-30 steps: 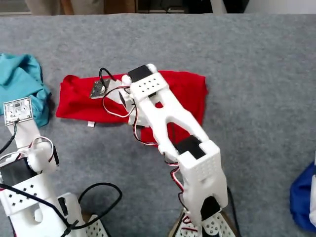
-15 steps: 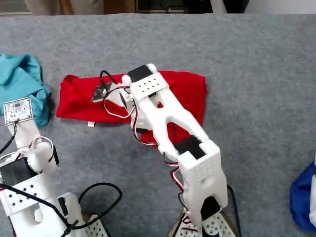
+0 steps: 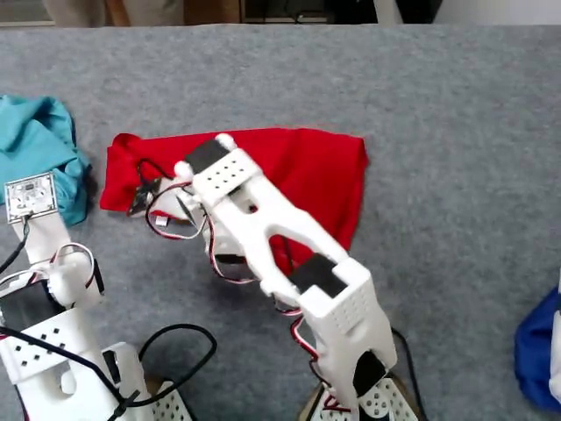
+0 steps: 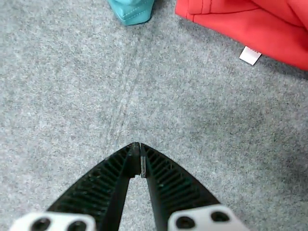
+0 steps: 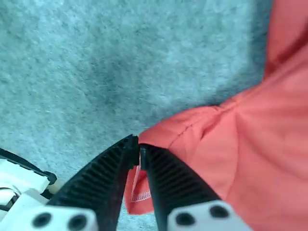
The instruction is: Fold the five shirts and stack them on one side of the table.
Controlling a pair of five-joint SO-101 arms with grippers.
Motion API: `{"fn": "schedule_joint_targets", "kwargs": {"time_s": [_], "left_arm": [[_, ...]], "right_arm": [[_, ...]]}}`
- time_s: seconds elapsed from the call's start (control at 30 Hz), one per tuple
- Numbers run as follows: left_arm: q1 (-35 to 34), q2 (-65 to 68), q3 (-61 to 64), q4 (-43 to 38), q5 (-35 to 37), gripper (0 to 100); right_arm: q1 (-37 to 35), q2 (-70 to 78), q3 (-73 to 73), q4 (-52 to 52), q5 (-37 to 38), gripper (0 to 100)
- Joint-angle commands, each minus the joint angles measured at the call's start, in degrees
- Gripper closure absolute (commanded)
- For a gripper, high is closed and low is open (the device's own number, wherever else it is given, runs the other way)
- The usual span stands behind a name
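High view: the right arm (image 3: pixel 280 237) has swung toward the left side of the picture since half a second ago. Its wrist now sits over the near left part of the red shirt (image 3: pixel 307 167) instead of over the shirt's middle. More of the shirt's right half lies uncovered than before. The left arm (image 3: pixel 44 324) has not shifted from the near left corner. The red shirt lies spread flat on the grey table (image 3: pixel 438 88), a little left of centre, and the right arm and its loose wires (image 3: pixel 166 202) cover its near edge. A teal shirt (image 3: pixel 35 140) lies bunched at the left edge, just beside the red one. A blue shirt (image 3: pixel 539 351) shows at the right edge, well apart from both.

Left wrist view: the left gripper (image 4: pixel 136 149) is clenched on nothing, its tips meeting above bare grey cloth. A corner of the teal shirt (image 4: pixel 131 9) and the hem of the red shirt (image 4: pixel 250 24) lie farther off. A small white tag (image 4: pixel 249 55) pokes out from that hem.

Right wrist view: the right gripper (image 5: pixel 138 144) is clamped on a folded corner of the red shirt (image 5: pixel 250 144). The fabric rises in a ridge toward the tips, and a stitched seam shows along the fold.
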Motion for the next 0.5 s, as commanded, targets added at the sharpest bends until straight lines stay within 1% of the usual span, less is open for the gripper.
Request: {"fn": "schedule_joint_targets", "kwargs": {"time_s": [0.0, 0.1, 0.2, 0.33, 0.47], "left_arm": [[-0.4, -0.7, -0.2, -0.3, -0.2, 98], [-0.4, -0.7, -0.2, -0.3, -0.2, 98], [-0.4, -0.7, -0.2, -0.3, -0.2, 98], [-0.4, -0.7, -0.2, -0.3, -0.2, 98], [-0.5, -0.7, -0.2, -0.3, -0.2, 98]], "right_arm": [[-1.5, -0.7, 1.8, 0.9, -1.3, 87.1], [-2.3, -0.7, 2.6, 2.5, -0.5, 75.5], [-3.1, -2.9, 2.9, 3.1, -0.5, 68.1], [-3.4, -8.7, 2.9, 4.0, -0.5, 67.0], [2.4, -12.2, 2.5, 3.7, -0.4, 67.0]]}}
